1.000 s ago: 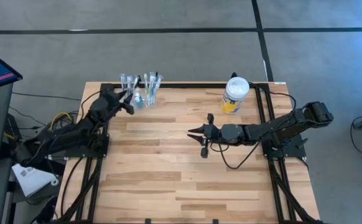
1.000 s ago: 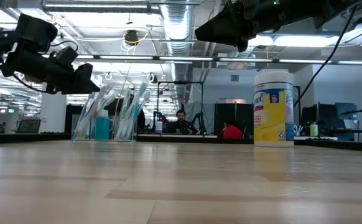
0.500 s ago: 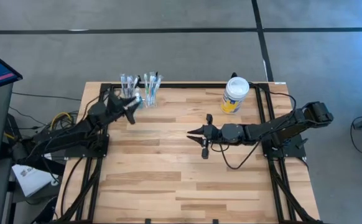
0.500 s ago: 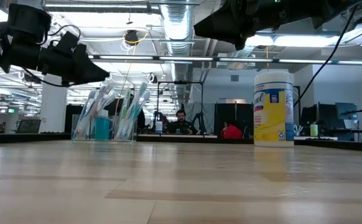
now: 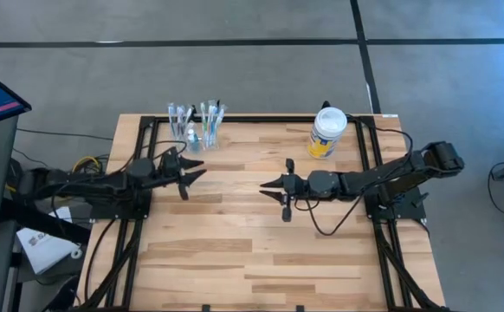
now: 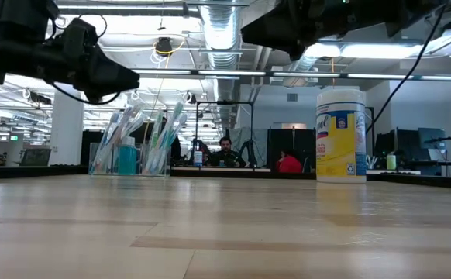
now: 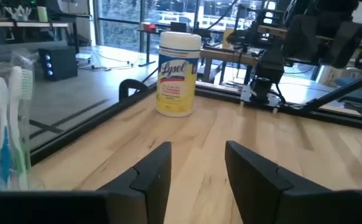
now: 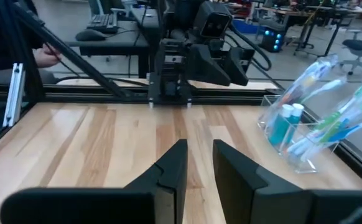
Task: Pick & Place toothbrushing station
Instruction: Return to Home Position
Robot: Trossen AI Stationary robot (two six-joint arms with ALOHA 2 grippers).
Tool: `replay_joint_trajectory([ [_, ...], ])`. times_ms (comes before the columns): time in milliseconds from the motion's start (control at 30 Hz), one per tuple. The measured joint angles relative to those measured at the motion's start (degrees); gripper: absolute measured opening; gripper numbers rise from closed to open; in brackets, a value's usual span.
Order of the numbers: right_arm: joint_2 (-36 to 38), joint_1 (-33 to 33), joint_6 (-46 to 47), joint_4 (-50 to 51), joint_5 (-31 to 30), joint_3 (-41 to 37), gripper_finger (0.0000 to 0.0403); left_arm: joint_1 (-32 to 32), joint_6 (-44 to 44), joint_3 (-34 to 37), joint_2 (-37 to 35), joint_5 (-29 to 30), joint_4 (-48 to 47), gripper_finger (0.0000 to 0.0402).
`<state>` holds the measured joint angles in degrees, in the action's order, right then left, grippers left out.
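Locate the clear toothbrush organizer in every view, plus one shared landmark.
High: organizer at the far edge of the table, left of centre.
Low: organizer left of centre, far back.
Left wrist: organizer cropped at the frame edge.
Right wrist: organizer whole, near the table's edge.
Landmark: yellow-label canister, absent only from the right wrist view.

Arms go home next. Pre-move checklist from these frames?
1. Left tool empty, fingers open: ok.
2. Right tool empty, fingers open: ok.
3. Left tool apart from the clear organizer: ok.
4. Organizer upright, toothbrushes standing inside: ok.
5. Gap between the two tools above the table: ok.
6. Wipes canister upright, apart from both tools: ok.
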<state>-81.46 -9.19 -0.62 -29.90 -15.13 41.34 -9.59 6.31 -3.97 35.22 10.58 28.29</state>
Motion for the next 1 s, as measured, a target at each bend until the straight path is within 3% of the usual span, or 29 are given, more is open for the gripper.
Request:
replay_joint_trajectory([
  [367, 9.12, 0.35, -0.35, 1.74, -0.5, -3.64, 0.0065, 12.05, -1.11, 0.0, 0.0, 11.01, -0.02, 0.0136],
  [800, 17.16, 0.14, 2.09, -3.71, -2.22, -14.62, 0.0038, 15.45, 1.65, -0.34, 0.0, 7.0, -0.3, 0.0135],
  [1000, 22.05, 0.59, 2.72, -4.37, -2.31, -18.22, 0.0031, 15.43, 1.55, -2.71, -0.39, 6.98, -7.22, 0.0135],
])
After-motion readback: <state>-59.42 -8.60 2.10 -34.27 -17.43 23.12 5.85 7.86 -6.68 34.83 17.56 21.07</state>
